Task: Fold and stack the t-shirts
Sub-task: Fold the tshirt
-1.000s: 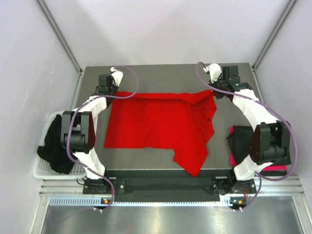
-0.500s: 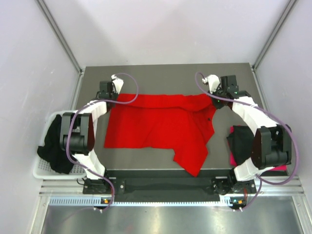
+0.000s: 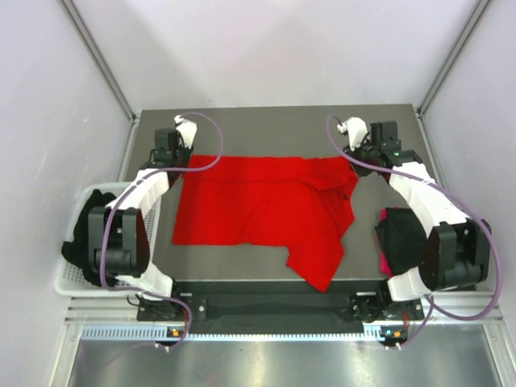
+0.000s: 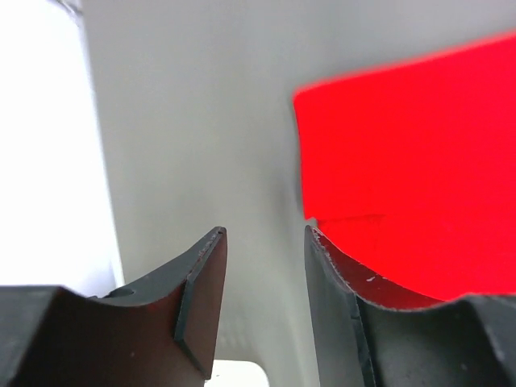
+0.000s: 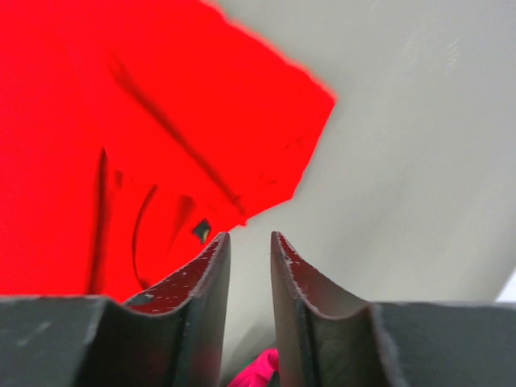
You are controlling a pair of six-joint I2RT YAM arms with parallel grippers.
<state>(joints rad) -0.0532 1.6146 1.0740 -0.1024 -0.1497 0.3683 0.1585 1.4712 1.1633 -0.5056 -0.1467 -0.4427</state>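
The left gripper [image 4: 264, 234] and right gripper [image 5: 250, 235] have let go of the red t-shirt [image 3: 258, 205] and drawn off its far edge. The left stands well open and empty, the right only narrowly parted and empty. The shirt lies spread on the table [image 3: 274, 125], with one flap reaching the near edge.

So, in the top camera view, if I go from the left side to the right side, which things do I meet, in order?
White mesh basket, holding a crumpled black t-shirt → red t-shirt, spread out → second black t-shirt, at the right edge.
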